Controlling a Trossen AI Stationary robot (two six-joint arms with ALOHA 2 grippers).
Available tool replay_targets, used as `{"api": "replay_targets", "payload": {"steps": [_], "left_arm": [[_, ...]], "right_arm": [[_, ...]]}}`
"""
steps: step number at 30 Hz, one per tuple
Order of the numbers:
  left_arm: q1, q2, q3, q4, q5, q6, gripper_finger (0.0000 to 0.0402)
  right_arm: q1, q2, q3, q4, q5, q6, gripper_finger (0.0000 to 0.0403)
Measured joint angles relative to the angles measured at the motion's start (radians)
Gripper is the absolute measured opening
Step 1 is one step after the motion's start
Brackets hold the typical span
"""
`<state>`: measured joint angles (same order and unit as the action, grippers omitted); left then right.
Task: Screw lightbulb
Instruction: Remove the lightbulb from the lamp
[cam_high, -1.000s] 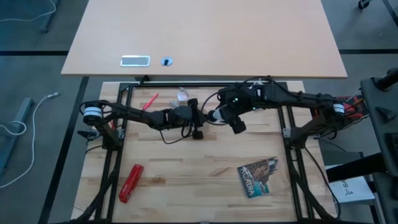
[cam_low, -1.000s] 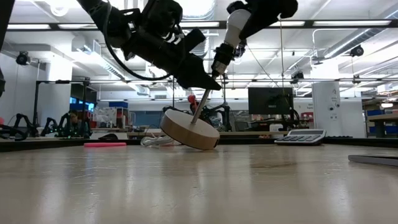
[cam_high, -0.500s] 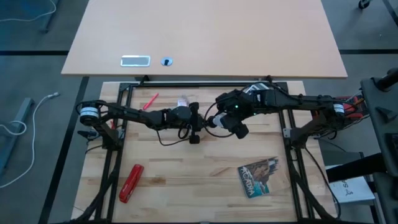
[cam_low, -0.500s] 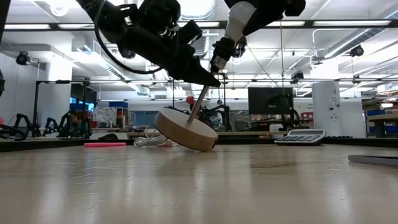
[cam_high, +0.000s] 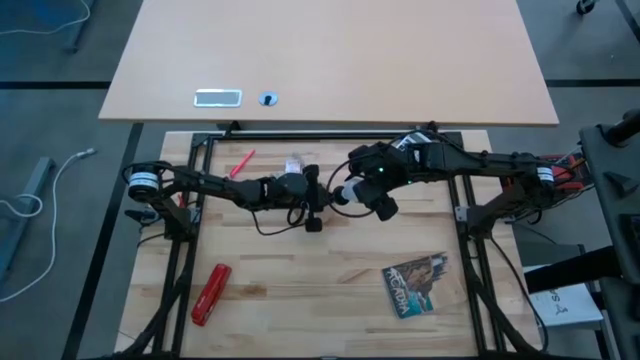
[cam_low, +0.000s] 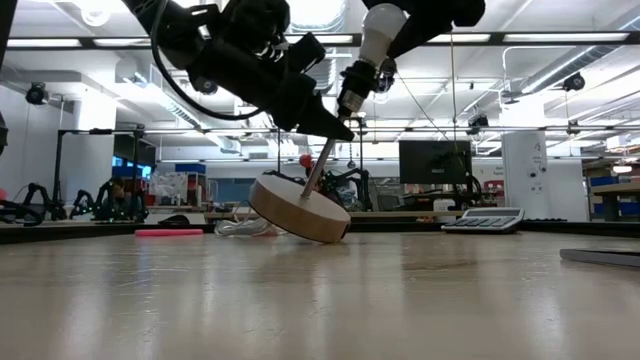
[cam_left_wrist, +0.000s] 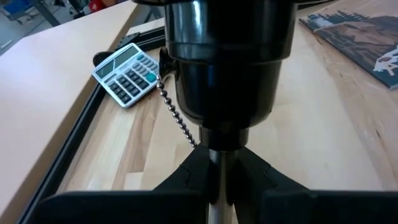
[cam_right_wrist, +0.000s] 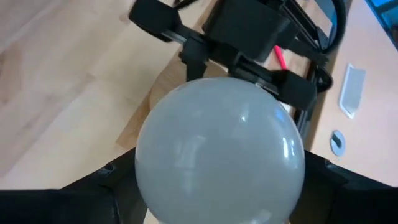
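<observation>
The white lightbulb (cam_low: 381, 27) fills the right wrist view (cam_right_wrist: 221, 143), and my right gripper (cam_high: 350, 190) holds it, high above the table. Its narrow base points down at the black socket (cam_low: 350, 100) of a lamp stand. A thin rod (cam_low: 318, 170) rises from the stand's round wooden disc (cam_low: 298, 208). My left gripper (cam_high: 316, 195) is shut on that rod just under the socket (cam_left_wrist: 221, 62). The disc is tilted. I cannot tell whether its low edge touches the table. My left gripper pinches the thin rod (cam_left_wrist: 214, 186) between its two fingers, just below the socket. The fingers lie across the rod, which slants with the stand. A bead chain (cam_left_wrist: 177, 118) hangs beside the socket. My right gripper holds the bulb's round head (cam_right_wrist: 186, 186) between its two fingers (cam_right_wrist: 112, 180), one on each side. The bulb hangs clear of the table, base down and slanted toward the socket's mouth.
A calculator (cam_left_wrist: 127, 74) lies by the black frame rail and also shows in the low view (cam_low: 483, 220). A red tool (cam_high: 210, 293) lies near left and a picture book (cam_high: 415, 283) near right. A pink marker (cam_high: 240, 162) and a plastic wrapper (cam_high: 293, 160) lie behind the grippers.
My right gripper has moved a little toward the table's near edge and up with the bulb, bringing its base over the socket. My left gripper has lowered the rod slightly, and the tilted disc has shifted a little to the left. Most of this happened in the first half second.
</observation>
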<state>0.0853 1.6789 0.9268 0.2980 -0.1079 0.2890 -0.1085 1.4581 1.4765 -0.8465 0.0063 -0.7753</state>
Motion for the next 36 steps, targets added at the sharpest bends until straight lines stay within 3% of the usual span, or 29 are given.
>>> {"api": "replay_targets", "payload": {"steps": [4, 18, 28, 36], "left_arm": [[0.001, 0.000, -0.006, 0.005, -0.008, -0.002, 0.0028], [0.001, 0.001, -0.014, 0.013, -0.059, 0.012, 0.0028], [0.008, 0.002, -0.231, 0.459, -0.076, 0.045, 0.0028], [0.009, -0.002, -0.294, 0.567, -0.122, 0.033, 0.0028]], "right_arm": [[0.000, -0.001, 0.000, -0.010, 0.057, 0.007, 0.0272], [-0.002, -0.013, 0.009, -0.064, 0.093, 0.052, 0.0240], [-0.046, -0.064, 0.009, -0.152, 0.129, 0.156, 0.0227], [-0.079, -0.102, 0.001, -0.129, 0.091, 0.290, 0.0218]]}}
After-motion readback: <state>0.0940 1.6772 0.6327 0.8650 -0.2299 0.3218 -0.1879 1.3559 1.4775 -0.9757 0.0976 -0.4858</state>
